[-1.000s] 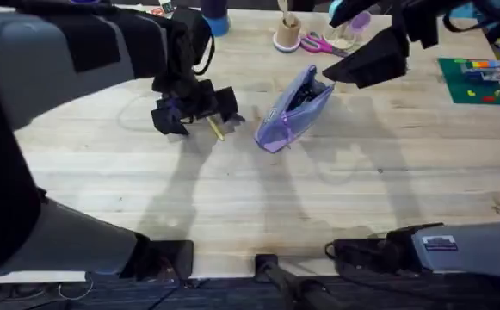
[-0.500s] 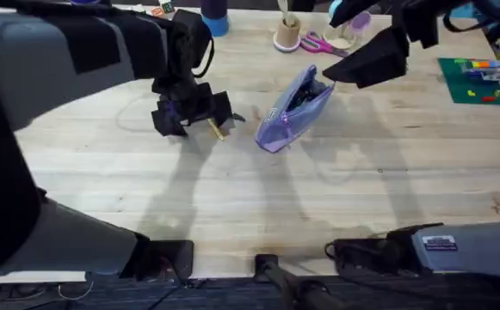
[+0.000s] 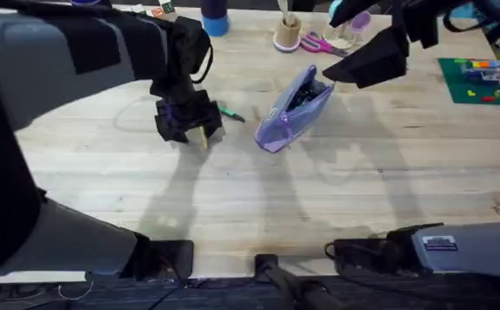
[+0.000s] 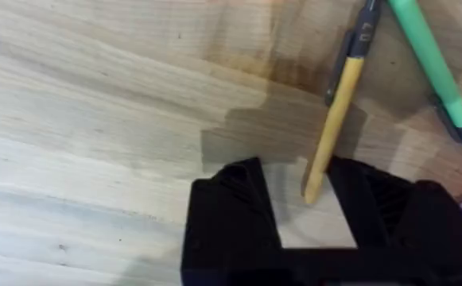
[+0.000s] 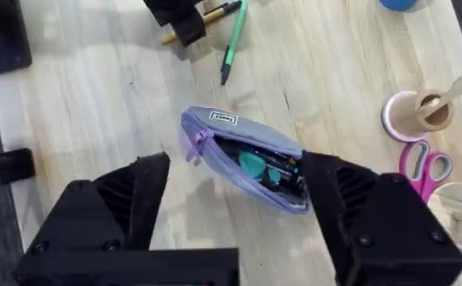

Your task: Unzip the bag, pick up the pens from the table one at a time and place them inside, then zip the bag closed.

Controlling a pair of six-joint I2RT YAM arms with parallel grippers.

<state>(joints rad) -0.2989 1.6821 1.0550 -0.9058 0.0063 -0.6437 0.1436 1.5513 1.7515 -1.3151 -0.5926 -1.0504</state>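
Observation:
The lavender bag (image 3: pixel 294 110) lies unzipped at the table's middle, a teal item and dark things showing inside the bag (image 5: pixel 250 163). My left gripper (image 3: pixel 189 120) is low over the table (image 3: pixel 336 198), left of the bag. Its black fingers (image 4: pixel 238 199) stand open on either side of the yellow pen's (image 4: pixel 334 119) near end, left gripper (image 4: pixel 298 179) not closed on it. The green pen (image 4: pixel 429 63) lies beside the yellow one, green pen (image 3: pixel 230 113) just right of the gripper. My right gripper (image 3: pixel 366 65) hangs open above the bag's far right end, right gripper (image 5: pixel 234 171).
At the back edge stand a wooden cup (image 3: pixel 287 33) with sticks, pink-handled scissors (image 3: pixel 318 43) and a blue container (image 3: pixel 216 19). A green mat (image 3: pixel 478 79) with small coloured pieces lies at the far right. Bare wood stretches in front of the bag.
My left gripper has turned and settled over the yellow pen, so the pen's end now lies between its fingers. The green pen has come into sight beside it. The right arm and bag are unmoved.

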